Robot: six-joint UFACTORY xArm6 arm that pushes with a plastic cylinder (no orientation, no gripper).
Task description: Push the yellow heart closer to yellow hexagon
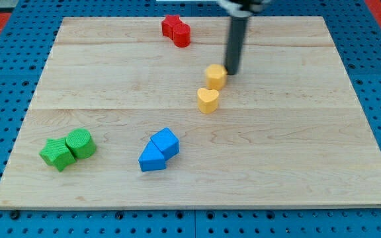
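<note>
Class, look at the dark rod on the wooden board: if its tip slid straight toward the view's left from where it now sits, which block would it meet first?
My tip sits just right of the yellow hexagon, so it would most likely meet that first. The yellow heart lies below that line, probably missed.

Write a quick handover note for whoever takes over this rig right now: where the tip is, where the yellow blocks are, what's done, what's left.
My tip sits just to the view's right of the yellow hexagon, touching or nearly touching it.
The yellow heart lies just below the hexagon, a narrow gap between them.
Done: the two yellow blocks are already close.
Left: bring the tip round below the heart and nudge it up, if closer is wanted.
</note>
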